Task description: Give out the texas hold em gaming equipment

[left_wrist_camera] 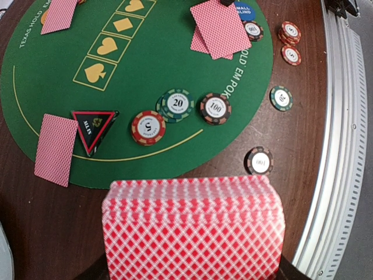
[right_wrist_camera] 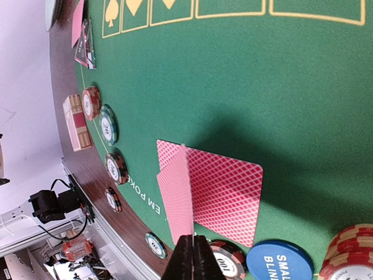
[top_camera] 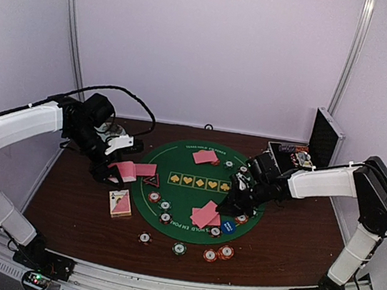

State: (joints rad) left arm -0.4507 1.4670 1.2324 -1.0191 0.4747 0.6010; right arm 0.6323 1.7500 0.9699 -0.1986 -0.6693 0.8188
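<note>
My left gripper (top_camera: 113,170) is shut on a stack of pink-backed cards (left_wrist_camera: 193,227), held above the wood at the green mat's left edge; its fingers are hidden behind the stack. My right gripper (right_wrist_camera: 194,248) is shut on one card (right_wrist_camera: 182,195), held on edge over another card (right_wrist_camera: 224,195) lying on the mat (top_camera: 198,189). A blue disc (right_wrist_camera: 280,262) and a striped chip (right_wrist_camera: 227,262) lie beside it. The black-red triangle marker (left_wrist_camera: 93,128) lies next to a single card (left_wrist_camera: 55,149). Three chips (left_wrist_camera: 178,108) sit in a row.
A card box (top_camera: 120,203) lies on the wood at front left. Several loose chips (top_camera: 179,248) lie along the front. More cards (top_camera: 205,157) lie at the mat's far side. The open aluminium case (top_camera: 324,138) stands at back right. A plate (top_camera: 112,133) sits under the left arm.
</note>
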